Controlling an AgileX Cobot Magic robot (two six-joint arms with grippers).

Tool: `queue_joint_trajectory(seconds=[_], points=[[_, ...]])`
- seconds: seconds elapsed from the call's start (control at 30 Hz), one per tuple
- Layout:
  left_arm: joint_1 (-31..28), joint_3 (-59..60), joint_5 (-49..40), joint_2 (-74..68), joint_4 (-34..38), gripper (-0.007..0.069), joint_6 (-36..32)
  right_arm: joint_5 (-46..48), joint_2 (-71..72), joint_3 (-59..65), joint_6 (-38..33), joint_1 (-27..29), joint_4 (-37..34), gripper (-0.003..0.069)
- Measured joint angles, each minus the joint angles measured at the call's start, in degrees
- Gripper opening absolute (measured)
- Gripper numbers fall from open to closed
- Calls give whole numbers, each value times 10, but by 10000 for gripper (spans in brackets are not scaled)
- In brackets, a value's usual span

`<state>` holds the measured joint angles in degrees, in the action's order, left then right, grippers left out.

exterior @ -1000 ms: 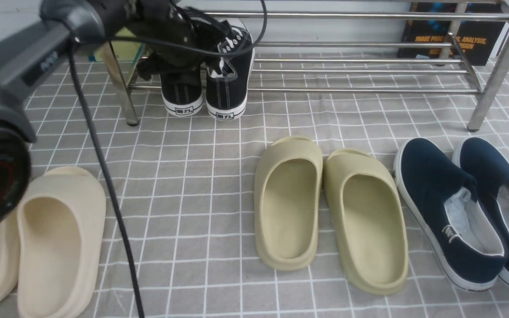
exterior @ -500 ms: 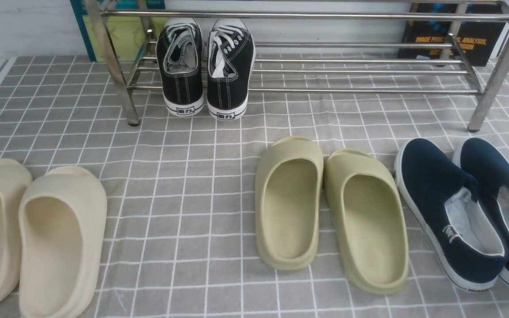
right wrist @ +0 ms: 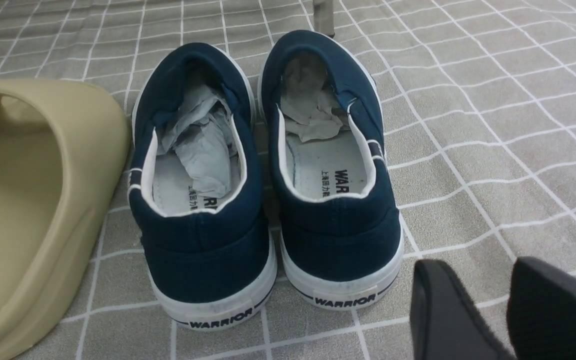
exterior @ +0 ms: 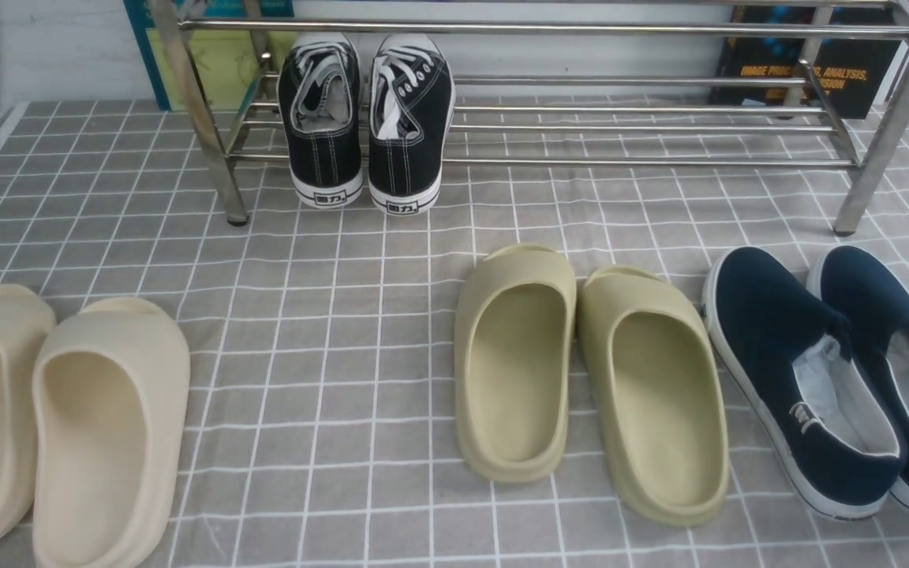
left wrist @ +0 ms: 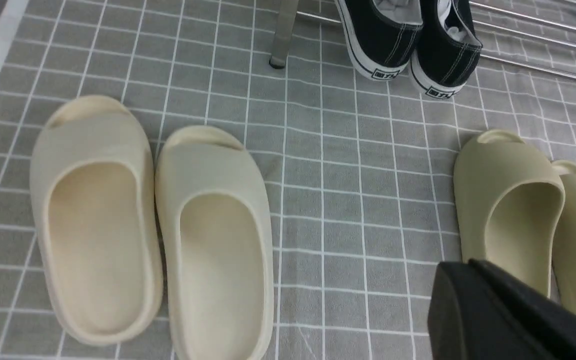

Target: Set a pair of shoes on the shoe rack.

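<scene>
Black sneakers [exterior: 366, 118] both on shoe rack [exterior: 620, 162]; looks done. Left gripper [left wrist: 460, 280] closed and empty, right gripper [right wrist: 488, 285] parted, empty.

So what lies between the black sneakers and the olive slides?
Only bare grey checked cloth; the front view shows it between the black sneakers and the olive slides.

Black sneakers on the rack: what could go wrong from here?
The black sneakers have heels sticking out past the front bar of the shoe rack, so they might tip or slide off if bumped. The left gripper, shut, hangs high above the table, clear of the olive slides.
</scene>
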<state>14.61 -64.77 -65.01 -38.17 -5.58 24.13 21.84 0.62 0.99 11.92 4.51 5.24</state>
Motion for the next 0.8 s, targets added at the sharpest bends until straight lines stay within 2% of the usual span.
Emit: queue_joint_trajectory(seconds=[0.17,0.37,0.5,0.8], points=[[0,108,6,139,1,0,28,0,0,0,0,0,0,239],[0,167,-25,237,27,4,30,0,0,0,0,0,0,239],[0,185,-67,262,35,8,31,0,0,0,0,0,0,239],[0,190,-67,265,35,7,31,0,0,0,0,0,0,239]])
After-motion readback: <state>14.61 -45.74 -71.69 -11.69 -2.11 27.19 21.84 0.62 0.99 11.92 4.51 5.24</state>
